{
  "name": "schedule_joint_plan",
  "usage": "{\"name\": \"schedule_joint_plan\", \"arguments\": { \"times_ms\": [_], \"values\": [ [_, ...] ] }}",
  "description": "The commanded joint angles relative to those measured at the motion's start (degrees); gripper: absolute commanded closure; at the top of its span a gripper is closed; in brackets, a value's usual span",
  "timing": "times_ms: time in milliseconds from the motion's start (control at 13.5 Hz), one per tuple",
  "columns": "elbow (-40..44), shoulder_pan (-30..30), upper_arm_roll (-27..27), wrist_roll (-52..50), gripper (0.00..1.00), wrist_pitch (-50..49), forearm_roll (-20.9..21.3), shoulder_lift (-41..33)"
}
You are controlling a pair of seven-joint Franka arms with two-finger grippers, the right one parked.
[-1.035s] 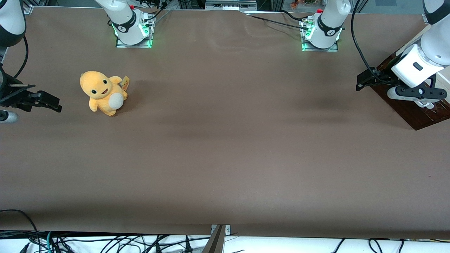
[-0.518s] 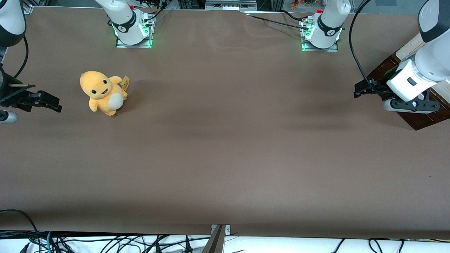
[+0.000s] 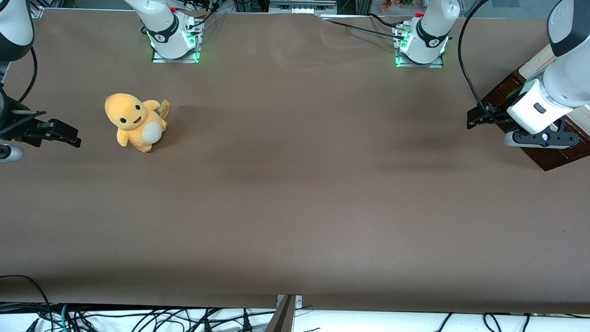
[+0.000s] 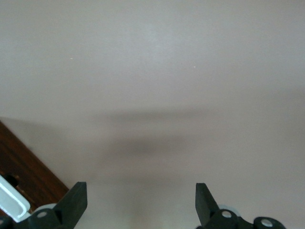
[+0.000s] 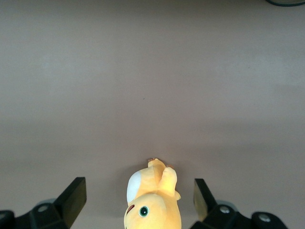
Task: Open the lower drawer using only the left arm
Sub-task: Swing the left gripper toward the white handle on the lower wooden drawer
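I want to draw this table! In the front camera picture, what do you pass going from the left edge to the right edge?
Yellow plush toy → bare brown table → open end effector of the left arm → dark brown wooden cabinet at the working arm's end.

Robotics lab: bench-mounted arm bases (image 3: 419, 41) lit green, brown-covered table (image 3: 295, 207), loose cables (image 3: 138, 318) at edge.

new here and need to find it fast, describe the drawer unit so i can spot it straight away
Start at the long brown table and go to the working arm's end, away from the yellow plush toy. There the hand, fingers apart, hovers by a dark brown wooden drawer unit at the table's edge. It is the only wooden thing on the table, with a silver-white handle showing in the left wrist view.
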Motion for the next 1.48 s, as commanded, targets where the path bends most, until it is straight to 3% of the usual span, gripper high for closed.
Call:
{"name": "schedule_joint_plan", "arguments": {
  "times_ms": [0,370,591,961,1257,1405],
  "values": [
    [1.7,-1.0,-2.8,-6.0,0.0,-1.9,5.8,0.6],
    [1.4,-1.0,-11.1,-22.3,0.0,-12.1,20.0,0.8],
    [0.8,-1.1,-11.8,-29.4,0.0,-18.8,22.1,3.4],
    [1.3,-1.0,-11.9,-34.5,0.0,-25.7,35.0,12.2],
    [0.8,0.1,-11.3,-41.0,0.0,-26.4,38.1,16.7],
    [0.7,0.3,-11.3,-42.5,0.0,-32.6,40.2,18.4]
  ]
}}
